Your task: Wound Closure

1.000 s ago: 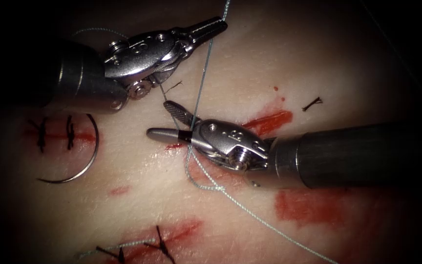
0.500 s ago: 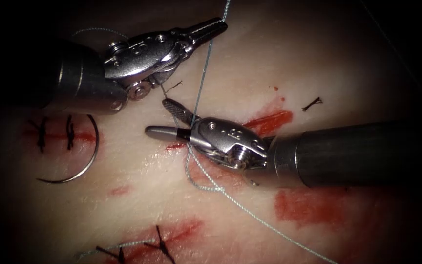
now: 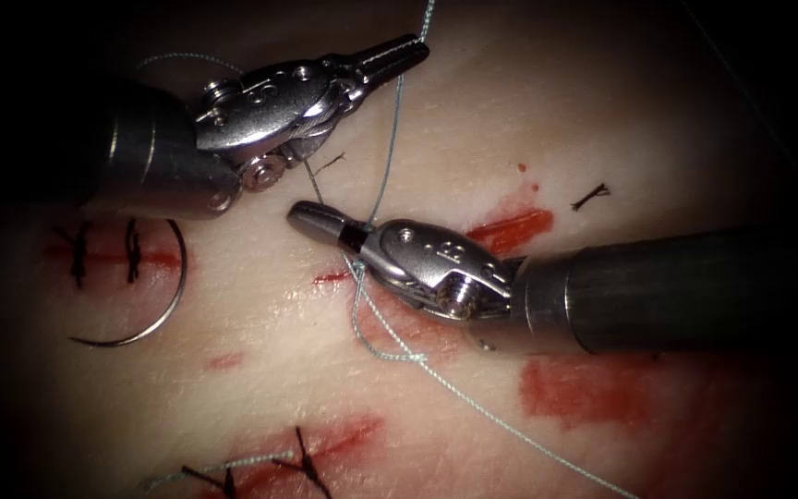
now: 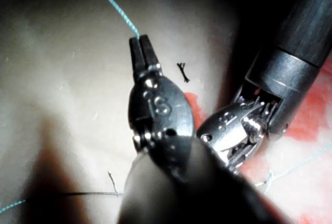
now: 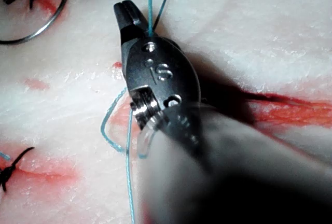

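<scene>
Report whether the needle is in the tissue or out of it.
Out. The needle lies flat on the tissue, its whole curve bare, left of the cut, held by neither tool.

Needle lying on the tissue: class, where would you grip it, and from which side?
The left tool and right tool hold thread; the needle lies flat on the tissue, not in it. Probably grip its mid-curve, away from both ends, coming from the right: the arc bulges that way, and stitches sit inside it.
</scene>
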`<move>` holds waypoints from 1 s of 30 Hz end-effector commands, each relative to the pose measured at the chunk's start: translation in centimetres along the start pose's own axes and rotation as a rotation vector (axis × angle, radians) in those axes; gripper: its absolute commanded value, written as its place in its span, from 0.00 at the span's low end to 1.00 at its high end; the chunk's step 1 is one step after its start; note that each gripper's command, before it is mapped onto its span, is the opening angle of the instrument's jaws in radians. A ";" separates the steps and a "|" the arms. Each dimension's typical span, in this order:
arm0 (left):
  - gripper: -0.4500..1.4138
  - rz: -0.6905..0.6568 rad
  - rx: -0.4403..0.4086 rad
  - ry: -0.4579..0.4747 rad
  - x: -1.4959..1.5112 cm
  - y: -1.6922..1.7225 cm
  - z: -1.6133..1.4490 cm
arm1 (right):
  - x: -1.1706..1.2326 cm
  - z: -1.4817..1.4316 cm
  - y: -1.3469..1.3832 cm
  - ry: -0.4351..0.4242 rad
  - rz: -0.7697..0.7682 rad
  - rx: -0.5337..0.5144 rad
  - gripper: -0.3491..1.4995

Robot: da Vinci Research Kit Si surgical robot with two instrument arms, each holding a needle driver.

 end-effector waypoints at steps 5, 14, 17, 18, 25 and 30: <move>0.00 0.000 0.000 0.000 -0.05 0.00 0.05 | -0.06 0.06 -0.03 -0.012 -0.002 0.033 0.00; 0.00 -0.028 0.046 0.012 0.16 -0.16 -0.25 | 0.21 -0.19 0.09 0.004 0.015 0.028 0.30; 0.00 -0.031 0.079 0.013 0.20 -0.23 -0.40 | 0.27 -0.32 0.13 0.002 0.016 0.034 0.60; 0.00 -0.030 0.081 0.001 0.21 -0.27 -0.46 | 0.29 -0.40 0.14 0.001 0.018 0.039 0.70; 0.00 -0.056 0.112 -0.145 -0.06 -0.46 -0.71 | 0.33 -0.88 0.22 -0.008 0.016 0.077 0.83; 0.00 -0.124 0.095 -0.260 -0.40 -0.51 -0.79 | 0.33 -1.06 0.28 -0.017 0.015 0.090 0.84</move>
